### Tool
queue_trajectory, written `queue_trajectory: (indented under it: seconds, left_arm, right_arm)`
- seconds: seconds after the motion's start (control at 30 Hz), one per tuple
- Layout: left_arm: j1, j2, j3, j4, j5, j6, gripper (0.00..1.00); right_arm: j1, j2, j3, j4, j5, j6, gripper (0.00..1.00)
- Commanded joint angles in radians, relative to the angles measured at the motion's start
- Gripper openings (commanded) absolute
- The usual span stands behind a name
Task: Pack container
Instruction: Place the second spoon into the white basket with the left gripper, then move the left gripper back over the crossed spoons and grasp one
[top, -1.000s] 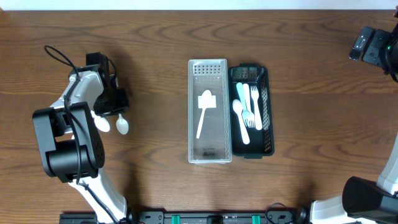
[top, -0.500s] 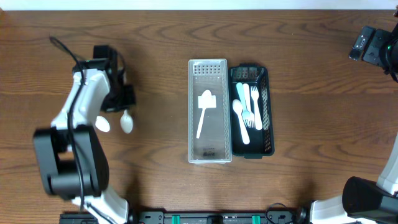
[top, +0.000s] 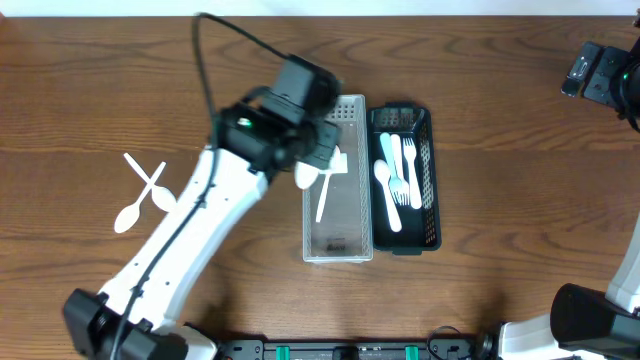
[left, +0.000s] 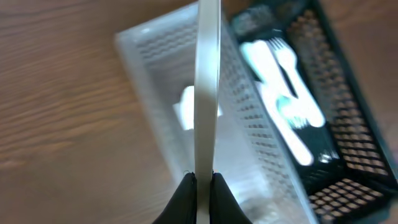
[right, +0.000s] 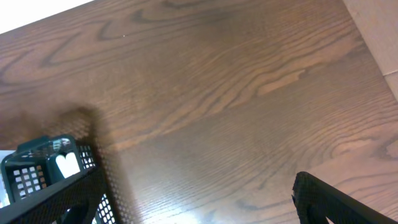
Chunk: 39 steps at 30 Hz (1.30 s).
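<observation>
My left gripper (top: 312, 148) is shut on a white spoon (left: 207, 93), whose handle runs straight up between the black fingers (left: 186, 190) in the left wrist view. Overhead, the spoon's bowl (top: 305, 178) hangs at the left rim of the clear container (top: 338, 245). A white utensil (top: 328, 178) lies inside the container. Beside it on the right stands a black basket (top: 432, 180) with white forks and spoons (top: 398, 175). My right gripper (top: 598, 72) is at the far right back corner, open and holding nothing, with two fingers (right: 323, 199) showing in the right wrist view.
Two more white spoons (top: 142, 190) lie crossed on the wooden table at the left. The left arm stretches diagonally from the front left towards the container. A black cable loops over the back of the table.
The left arm has swung from the left side of the table over to the clear container, carrying a spoon. Two spoons it was covering now show on the table.
</observation>
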Motion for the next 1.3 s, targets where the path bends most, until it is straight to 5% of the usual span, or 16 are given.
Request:
queue_trajectory:
  seconds: [0.0, 0.4, 0.5, 0.87, 1.0, 1.27]
  left_arm:
    - [-0.019, 0.097, 0.003, 0.014, -0.012, -0.069, 0.06]
    - [-0.019, 0.42, 0.003, 0.044, 0.0, -0.162, 0.06]
    - [-0.019, 0.44, 0.003, 0.041, -0.001, -0.161, 0.31]
    - [-0.018, 0.272, 0.04, 0.001, -0.208, -0.029, 0.48]
    - [0.007, 0.101, 0.054, 0.001, -0.395, -0.009, 0.72]
    - [0.37, -0.11, 0.053, -0.148, -0.418, 0.188, 0.9]
  right_arm:
    - [-0.006, 0.002, -0.002, -0.005, 0.005, -0.018, 0.99]
    - [-0.006, 0.002, -0.002, -0.011, 0.006, -0.018, 0.99]
    - [-0.006, 0.002, -0.002, -0.011, 0.006, -0.018, 0.99]
    - [-0.006, 0.002, -0.002, -0.011, 0.006, -0.018, 0.99]
    - [-0.006, 0.002, -0.002, -0.008, 0.007, -0.022, 0.99]
    - [-0.006, 0.002, -0.002, -0.014, 0.006, -0.021, 0.99]
